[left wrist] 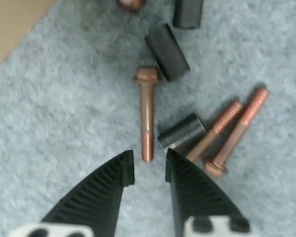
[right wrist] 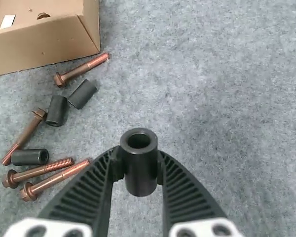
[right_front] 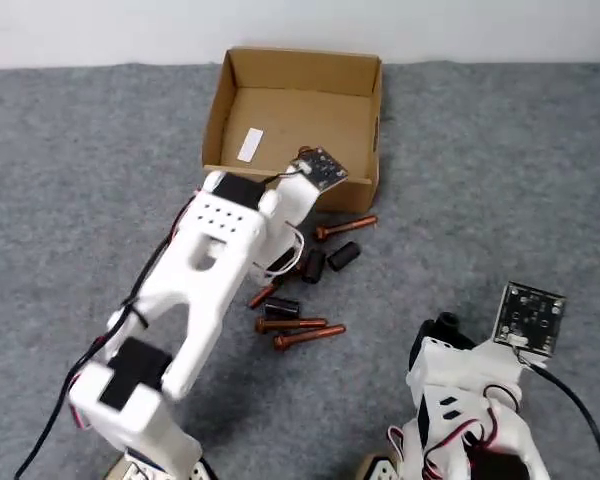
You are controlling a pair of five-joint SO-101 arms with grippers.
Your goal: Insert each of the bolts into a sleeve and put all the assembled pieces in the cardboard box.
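Right pincer (right wrist: 137, 160): clenched on 1 black held sleeve (right wrist: 139, 180); it stands upright between the ribbed fingers, bore facing up, above bare grey desk (right wrist: 227, 98)
Left pincer (left wrist: 149, 163): released, fingers parted; the tips sit either side of the threaded end of 1 copper centre bolt (left wrist: 147, 113); whether they touch it, cannot tell
Loose sleeves: 3 lying on the desk; near sleeve (left wrist: 181, 132) just beside 1 left fingertip; tilted sleeve (left wrist: 166, 52) right by the centre bolt's head; far sleeve (left wrist: 188, 11) beyond that
Other bolts: inner bolt (left wrist: 214, 131) and outer bolt (left wrist: 237, 131) lie side by side, the inner one touching the near sleeve; corner bolt (right wrist: 81, 68) lies close to the box's corner
Cardboard box (right_front: 220, 110): open-topped, at the far side of the desk, just behind the pile; white slip (right_front: 250, 145) on its floor
Left arm (right_front: 220, 260): stretched over the pile
Right arm (right_front: 460, 400): at the near edge, well apart from the pile
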